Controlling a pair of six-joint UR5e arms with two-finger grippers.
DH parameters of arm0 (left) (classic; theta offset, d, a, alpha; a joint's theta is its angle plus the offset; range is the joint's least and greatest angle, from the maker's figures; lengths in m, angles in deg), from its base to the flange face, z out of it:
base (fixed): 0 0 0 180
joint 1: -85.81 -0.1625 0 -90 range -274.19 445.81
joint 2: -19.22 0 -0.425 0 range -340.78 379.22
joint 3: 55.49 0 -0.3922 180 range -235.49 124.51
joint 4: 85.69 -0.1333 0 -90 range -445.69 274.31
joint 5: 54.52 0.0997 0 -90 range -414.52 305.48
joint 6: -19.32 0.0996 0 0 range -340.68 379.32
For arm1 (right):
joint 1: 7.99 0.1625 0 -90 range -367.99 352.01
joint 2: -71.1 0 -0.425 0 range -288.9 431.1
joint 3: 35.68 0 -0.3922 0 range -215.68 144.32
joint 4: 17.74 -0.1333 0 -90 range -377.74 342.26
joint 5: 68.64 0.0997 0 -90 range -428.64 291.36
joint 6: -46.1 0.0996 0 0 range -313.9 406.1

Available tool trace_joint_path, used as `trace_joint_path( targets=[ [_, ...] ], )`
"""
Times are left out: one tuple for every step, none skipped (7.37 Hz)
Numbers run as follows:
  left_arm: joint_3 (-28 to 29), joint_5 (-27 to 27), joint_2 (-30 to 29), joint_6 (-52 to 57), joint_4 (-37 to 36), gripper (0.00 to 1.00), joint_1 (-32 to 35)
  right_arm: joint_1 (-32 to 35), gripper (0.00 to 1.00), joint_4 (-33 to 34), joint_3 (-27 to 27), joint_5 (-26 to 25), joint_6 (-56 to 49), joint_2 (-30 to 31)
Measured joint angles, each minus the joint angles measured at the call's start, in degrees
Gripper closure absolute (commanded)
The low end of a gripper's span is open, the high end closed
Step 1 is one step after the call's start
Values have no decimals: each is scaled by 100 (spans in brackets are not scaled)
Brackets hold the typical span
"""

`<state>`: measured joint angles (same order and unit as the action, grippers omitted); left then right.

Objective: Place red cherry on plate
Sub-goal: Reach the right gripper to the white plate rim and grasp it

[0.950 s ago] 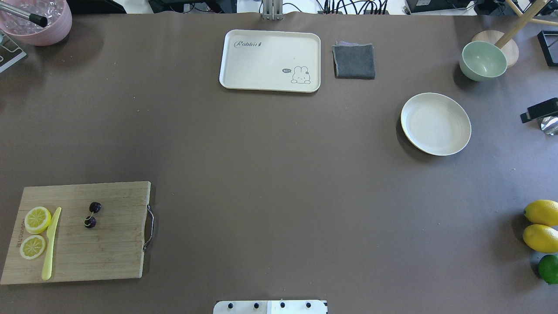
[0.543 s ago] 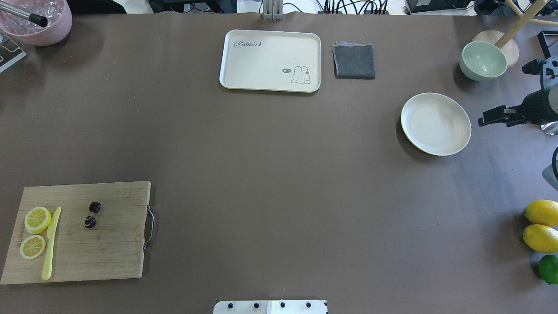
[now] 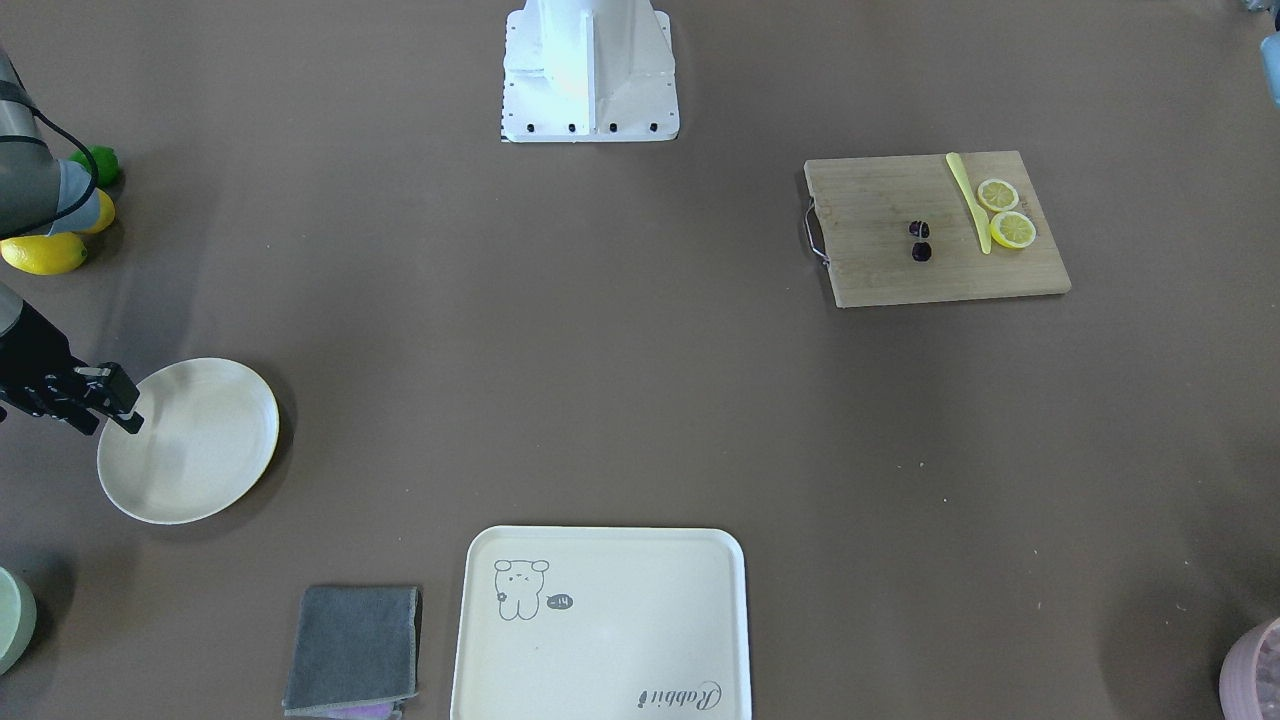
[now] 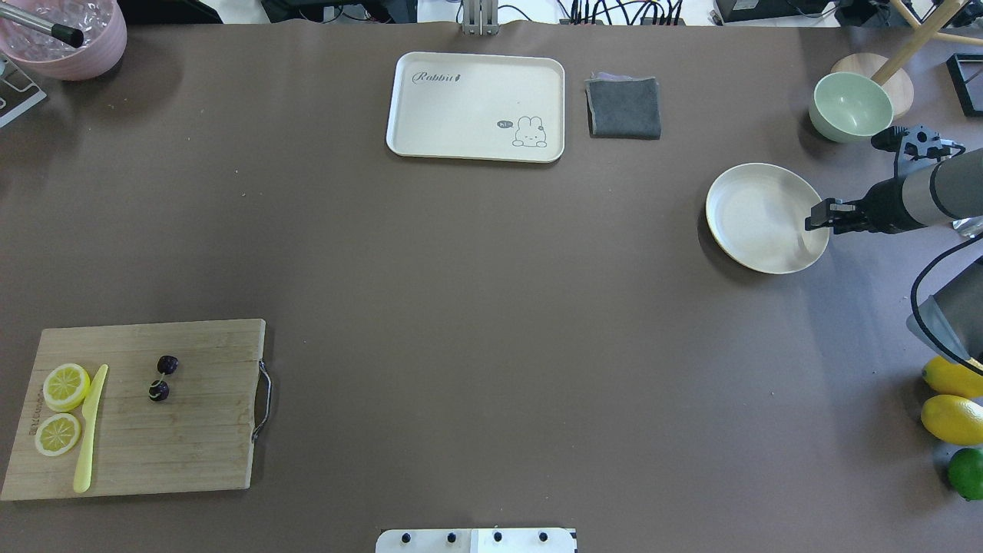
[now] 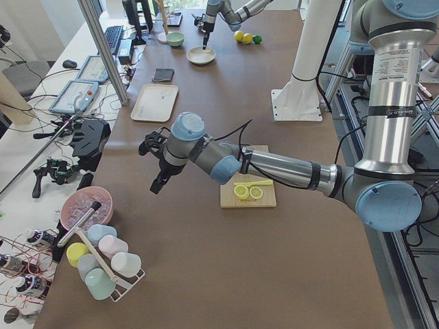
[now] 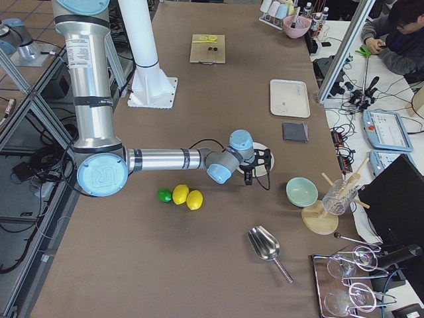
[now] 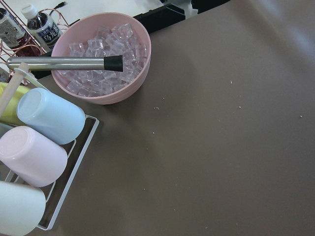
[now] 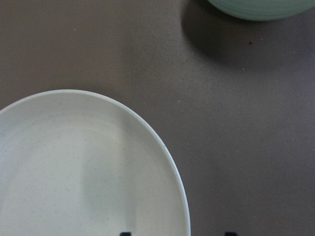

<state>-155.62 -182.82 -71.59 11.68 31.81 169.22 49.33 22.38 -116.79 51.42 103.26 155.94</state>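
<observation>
Pair of glossy dark purple-red cherries [image 4: 159, 391] lay on the wooden cutting board [image 4: 192, 438] at the left near corner of the brown desk [image 4: 491, 307], well apart from the round cream-white plate [image 4: 756, 219]. Right pincer [image 4: 815, 218] hovered over the plate's rim, fingers spread, empty. Left pincer [image 5: 156, 186] showed only in the side view, so cannot tell whether spread or pressed together.

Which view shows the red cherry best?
Overhead exterior: the red cherry lies unobstructed on the cutting board. Front-facing shows it slightly smaller; exterior right, as tiny specks; exterior left and both wrist views show none.
</observation>
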Motion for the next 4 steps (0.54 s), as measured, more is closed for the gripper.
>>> trace_joint_path(
  targets=[
    [6, 3, -9, 0, -1, 2, 0, -15, 100, -121, 1, -21, 87, 47],
    [10, 5, -18, 0, -3, 2, -3, -22, 100, -265, -5, -34, 153, 81],
    [14, 3, -19, 0, -1, 2, -6, -32, 100, -337, -34, -41, 308, 64],
    [17, 2, -16, 0, 0, 2, -7, -66, 100, -366, -126, -46, 571, 0]
  ],
)
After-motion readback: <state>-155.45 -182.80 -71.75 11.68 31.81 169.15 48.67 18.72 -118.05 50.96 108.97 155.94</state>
